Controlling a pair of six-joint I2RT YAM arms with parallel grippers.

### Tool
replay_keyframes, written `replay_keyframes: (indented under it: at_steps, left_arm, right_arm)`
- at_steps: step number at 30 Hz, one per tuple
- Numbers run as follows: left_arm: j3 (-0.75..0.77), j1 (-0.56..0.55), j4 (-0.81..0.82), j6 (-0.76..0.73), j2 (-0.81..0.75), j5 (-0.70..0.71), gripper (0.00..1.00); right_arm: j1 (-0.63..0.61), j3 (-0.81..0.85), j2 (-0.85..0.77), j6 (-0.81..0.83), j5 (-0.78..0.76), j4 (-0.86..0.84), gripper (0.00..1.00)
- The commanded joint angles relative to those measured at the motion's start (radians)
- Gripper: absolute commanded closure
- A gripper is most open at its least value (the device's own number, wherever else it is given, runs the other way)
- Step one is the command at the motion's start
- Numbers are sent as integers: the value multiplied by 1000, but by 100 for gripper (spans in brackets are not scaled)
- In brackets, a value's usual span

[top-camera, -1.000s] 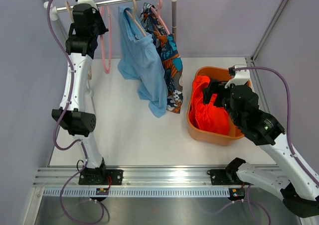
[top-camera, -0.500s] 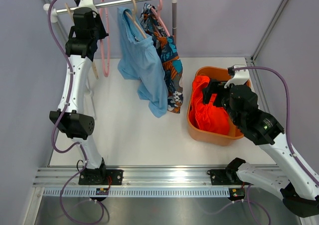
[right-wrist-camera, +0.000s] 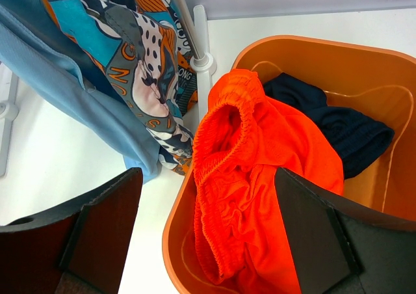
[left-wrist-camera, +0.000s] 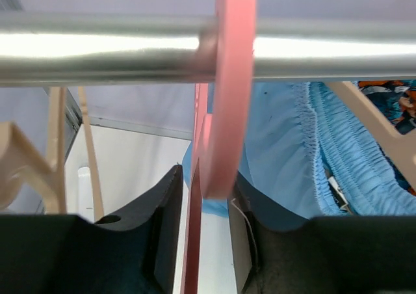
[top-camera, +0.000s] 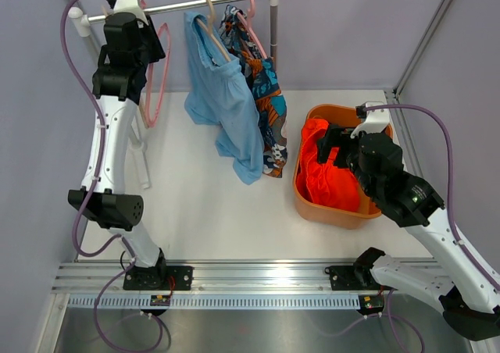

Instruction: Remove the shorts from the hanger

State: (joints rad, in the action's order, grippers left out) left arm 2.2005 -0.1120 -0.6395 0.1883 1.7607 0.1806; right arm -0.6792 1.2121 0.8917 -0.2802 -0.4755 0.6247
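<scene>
Desk (top-camera: 195, 205) open between rail (top-camera: 203, 0) and bin (top-camera: 332, 212). Far left corner: left gripper (left-wrist-camera: 203, 180) opening around pink hanger (left-wrist-camera: 234, 79); blue pair (top-camera: 234, 103), print pair (top-camera: 267, 83) beside. Right edge: right gripper (right-wrist-camera: 207, 173) spread over bin with orange pair (right-wrist-camera: 260, 203), navy pair (right-wrist-camera: 338, 134).

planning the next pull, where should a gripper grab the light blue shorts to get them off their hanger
Probably the elastic waistband of the light blue shorts, where it drapes over the beige hanger. Come from the left arm's side: that flank is open, while the printed shorts press against the other. The low hem hangs loose and would likely just stretch.
</scene>
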Motion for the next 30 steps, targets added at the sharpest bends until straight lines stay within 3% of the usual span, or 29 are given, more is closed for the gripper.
replay_keyframes:
  at_steps: [1,9,16,20,24,30]
  left_arm:
    - [2,-26,38,-24,-81,48,64]
    - [1,-100,38,-96,-168,187,60]
    - [-42,-287,130,-151,-285,287,49]
    - [-38,-376,146,-135,-256,270,38]
    - [-2,-420,136,-96,-172,267,36]
    - [-42,-445,290,-75,-84,295,25]
  right_arm:
    - [6,3,1,15,15,-29,9]
    - [6,7,7,12,26,-25,9]
    - [6,12,9,9,32,-17,9]
    - [6,17,10,4,49,-10,9]
    - [6,27,15,1,64,15,9]
    - [6,37,12,-2,71,43,9]
